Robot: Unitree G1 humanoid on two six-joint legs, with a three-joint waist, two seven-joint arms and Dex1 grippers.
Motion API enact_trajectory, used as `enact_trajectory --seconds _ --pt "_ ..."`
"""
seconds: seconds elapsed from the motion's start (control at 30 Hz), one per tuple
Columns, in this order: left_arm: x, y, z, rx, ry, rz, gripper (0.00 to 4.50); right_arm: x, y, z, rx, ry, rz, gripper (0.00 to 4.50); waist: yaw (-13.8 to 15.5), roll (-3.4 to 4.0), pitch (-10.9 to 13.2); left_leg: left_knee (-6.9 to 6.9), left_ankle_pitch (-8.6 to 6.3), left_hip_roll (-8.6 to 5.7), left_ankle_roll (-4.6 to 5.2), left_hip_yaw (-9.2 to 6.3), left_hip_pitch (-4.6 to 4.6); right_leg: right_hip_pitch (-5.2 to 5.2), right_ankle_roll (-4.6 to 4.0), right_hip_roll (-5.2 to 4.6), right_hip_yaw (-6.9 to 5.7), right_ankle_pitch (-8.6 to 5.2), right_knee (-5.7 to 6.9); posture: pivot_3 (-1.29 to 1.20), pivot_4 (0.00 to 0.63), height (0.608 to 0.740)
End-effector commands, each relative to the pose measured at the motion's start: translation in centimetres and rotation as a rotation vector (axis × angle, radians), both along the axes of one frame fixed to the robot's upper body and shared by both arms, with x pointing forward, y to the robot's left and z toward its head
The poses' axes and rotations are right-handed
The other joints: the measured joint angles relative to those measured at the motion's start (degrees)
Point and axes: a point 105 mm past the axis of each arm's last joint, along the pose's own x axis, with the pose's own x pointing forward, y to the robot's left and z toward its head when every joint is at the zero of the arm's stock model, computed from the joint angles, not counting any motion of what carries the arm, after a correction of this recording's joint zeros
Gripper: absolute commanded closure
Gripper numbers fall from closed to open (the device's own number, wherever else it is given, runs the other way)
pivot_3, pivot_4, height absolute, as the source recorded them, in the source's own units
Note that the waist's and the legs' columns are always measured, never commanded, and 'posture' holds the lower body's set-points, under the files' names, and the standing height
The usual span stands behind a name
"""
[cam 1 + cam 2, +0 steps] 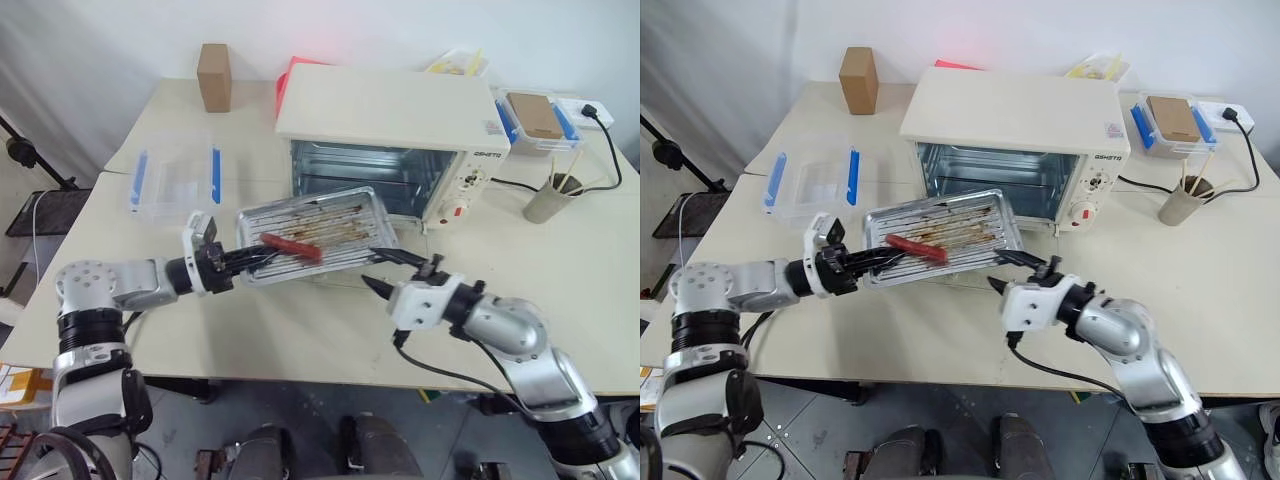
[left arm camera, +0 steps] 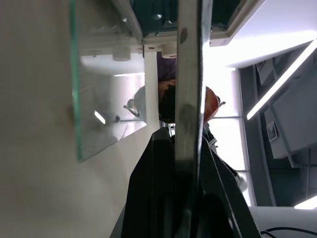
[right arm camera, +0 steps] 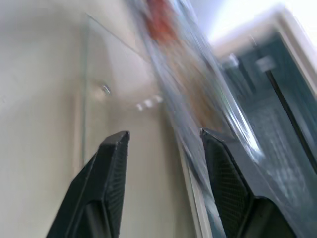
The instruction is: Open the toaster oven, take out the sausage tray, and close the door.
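**A:** What is hard to make out here?

**B:** The door [image 1: 970,262] of the toaster oven [image 1: 1015,140] is folded down flat in front of the open cavity, and the sausage tray [image 1: 940,237] hangs over it and hides most of it. In the right wrist view the tray and the sausage [image 3: 159,19] are smeared into streaks. In the left wrist view the tray's rim is seen edge-on, a thin metal strip running up between the left gripper's dark fingers [image 2: 148,198].

**A:** Where does the tray sit?

**B:** Out of the oven, held above the counter [image 1: 940,340] just in front of the cavity, tilted, with the one red sausage lying towards its left end.

**A:** And the arms?

**B:** The left arm reaches in from the left, roughly level, and the left gripper [image 1: 862,262] is clamped on the tray's near-left corner. The right arm comes from the right, pointing left and about level. The right gripper [image 1: 1008,272] has its fingers apart; the far one lies against the tray's near-right edge, the near one stands clear below it, so it grips nothing.

**A:** Anything cut off?

**B:** A clear plastic box with blue clips [image 1: 812,180] stands left of the oven, its transparent walls barely visible against the counter.
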Motion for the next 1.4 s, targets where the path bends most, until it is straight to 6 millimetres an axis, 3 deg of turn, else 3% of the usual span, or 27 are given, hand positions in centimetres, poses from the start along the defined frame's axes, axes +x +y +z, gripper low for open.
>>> enact_trajectory --seconds 0.03,0.1,0.2,0.27,0.4,0.57,0.8,0.97,1.07,1.2,1.4 --pt "-1.0 2.2 1.5 -0.024 -0.063 0.053 4.5 -0.9 -2.8 1.4 0.119 0.031 -0.031 2.07 0.01 0.0 0.0 -0.01 0.0 0.0 0.0 0.0 0.02 0.01 0.0 0.0 0.0 0.0 0.0 0.0 0.15 0.74" --pt "-1.8 3.3 1.5 -0.003 -0.079 0.081 4.5 -1.3 -4.7 1.4 0.183 0.071 -0.056 2.73 0.02 0.0 0.0 -0.03 -0.01 0.0 0.0 -0.02 0.03 0.02 -0.01 -0.01 0.0 0.0 -0.04 0.0 0.15 0.74" --pt "-3.5 6.8 1.0 0.001 -0.084 0.218 4.5 -1.8 -10.0 0.1 0.295 0.196 -0.178 3.71 -0.12 -0.01 0.0 -0.14 -0.03 0.01 0.02 -0.03 0.11 0.16 -0.01 -0.02 0.01 0.0 -0.21 0.0 0.15 0.74" --pt "-4.0 8.0 0.4 -0.008 -0.077 0.297 4.5 -1.7 -11.3 -1.1 0.333 0.279 -0.205 4.4 -0.11 -0.06 0.03 -0.65 -0.04 -0.02 0.03 0.05 0.68 0.64 -0.02 -0.05 0.06 -0.01 -0.61 0.0 0.15 0.74" --pt "-4.8 9.1 -0.2 -0.035 -0.069 0.412 4.5 -1.3 -12.0 -3.4 0.335 0.384 -0.2 4.46 -0.02 -0.07 0.02 -0.81 -0.05 -0.02 0.04 0.03 1.07 0.98 -0.06 -0.13 0.07 -0.03 -0.72 0.0 0.15 0.74" --pt "-5.8 10.0 -1.0 -0.084 -0.068 0.562 4.5 0.1 -11.2 -6.0 0.348 0.521 -0.177 4.46 -0.02 -0.06 0.02 -0.86 -0.06 -0.05 0.03 0.03 1.05 0.96 -0.07 -0.2 0.05 -0.04 -0.74 0.0 0.15 0.74" --pt "-6.6 10.3 -1.6 -0.103 -0.08 0.677 4.5 1.7 -8.5 -7.2 0.394 0.595 -0.077 4.46 -0.02 -0.07 0.02 -0.85 -0.06 -0.06 0.03 0.03 1.03 0.96 -0.07 -0.19 0.0 -0.04 -0.76 0.0 0.15 0.74" --pt "-7.0 10.4 -1.6 -0.102 -0.086 0.711 4.5 1.9 -7.9 -7.5 0.403 0.609 -0.049 4.46 0.11 -0.07 0.02 -0.85 -0.06 -0.07 0.04 0.03 1.01 0.96 -0.07 -0.2 0.0 -0.04 -0.77 0.0 0.15 0.74" --pt "-7.0 10.4 -1.5 -0.101 -0.094 0.717 4.5 2.0 -7.8 -7.4 0.412 0.604 -0.039 4.46 0.06 -0.07 0.02 -0.84 -0.06 -0.08 0.04 0.04 1.02 0.97 -0.07 -0.2 0.0 -0.04 -0.78 0.0 0.15 0.74" --pt "-7.5 10.1 -1.3 -0.096 -0.114 0.701 4.5 2.9 -7.9 -3.3 0.62 0.49 -0.012 4.46 -0.18 -0.05 0.03 -0.85 -0.06 -0.06 0.04 0.02 1.01 0.97 -0.07 -0.19 -0.01 -0.04 -0.78 0.0 0.15 0.74" --pt "-7.5 9.6 -1.6 -0.095 -0.103 0.686 4.5 3.5 -8.6 1.2 0.775 0.377 0.031 4.46 -0.04 -0.05 0.03 -0.86 -0.07 -0.07 0.04 0.02 1.01 0.97 -0.07 -0.19 -0.01 -0.04 -0.79 0.0 0.15 0.74"
